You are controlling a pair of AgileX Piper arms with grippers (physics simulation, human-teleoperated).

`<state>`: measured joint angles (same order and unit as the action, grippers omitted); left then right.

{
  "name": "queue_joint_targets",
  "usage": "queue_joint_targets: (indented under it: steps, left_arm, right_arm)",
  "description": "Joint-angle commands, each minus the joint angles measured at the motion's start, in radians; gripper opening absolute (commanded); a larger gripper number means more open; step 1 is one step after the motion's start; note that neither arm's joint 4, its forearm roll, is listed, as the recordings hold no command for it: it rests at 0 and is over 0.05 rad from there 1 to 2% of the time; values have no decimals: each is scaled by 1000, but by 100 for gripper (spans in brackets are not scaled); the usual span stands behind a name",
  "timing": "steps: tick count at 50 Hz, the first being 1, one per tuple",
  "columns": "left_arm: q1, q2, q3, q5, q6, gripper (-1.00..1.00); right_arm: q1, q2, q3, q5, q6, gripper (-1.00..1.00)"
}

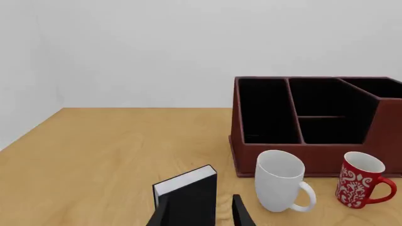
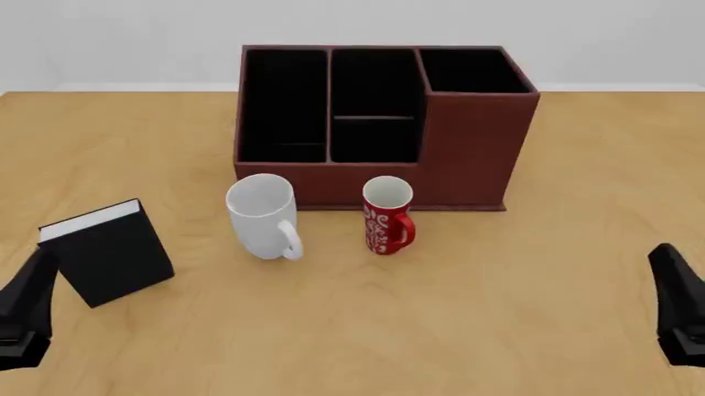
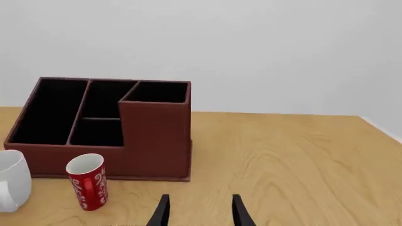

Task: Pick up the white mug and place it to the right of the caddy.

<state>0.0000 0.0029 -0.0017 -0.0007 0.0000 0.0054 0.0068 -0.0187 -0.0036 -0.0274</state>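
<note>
Currently both grippers sit low at the near edge, left gripper (image 1: 201,214) and right gripper (image 3: 199,209) parted, holding nothing. White mug (image 2: 263,216) stands upright before the caddy (image 2: 474,140), red mug (image 2: 387,214) just beside it. Risk: an approach knocks the red mug or the book (image 2: 107,252).

I find the caddy (image 2: 463,140) at the far middle of the counter (image 2: 518,297), with the white mug (image 2: 263,216) just before its near wall toward the left and the patterned mug (image 2: 385,214) just right of that, the two standing apart. The book (image 2: 108,252) stands well left of the white mug and nearer to me. My left pincer (image 2: 25,318) sits at the near left edge close by the book, my right pincer (image 2: 681,309) at the near right, well apart from everything.
</note>
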Motion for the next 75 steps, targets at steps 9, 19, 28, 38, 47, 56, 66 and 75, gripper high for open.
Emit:
queue_joint_targets:
  steps: [9,19,28,38,47,56,66,75]
  left_arm:
    - [0,5,-3,-1,0,100]
    - [0,5,-3,-1,0,100]
    - [0,5,-3,-1,0,100]
    - [0,5,-3,-1,0,100]
    - [0,5,-3,-1,0,100]
    - [0,5,-3,-1,0,100]
    - [0,5,-3,-1,0,100]
    - [0,5,-3,-1,0,100]
  right_arm:
    - [-28,-3,-10,31,27,100]
    - [9,-5,-107,94,9,100]
    - [52,-6,-189,131,-53,100]
    - [123,73,-381,220,-135,100]
    - [219,287,-517,186,-272,100]
    - [285,455,-666,215,-302,100]
    - [345,625,-831,287,-349,100]
    - [374,812,-920,336,-385,100]
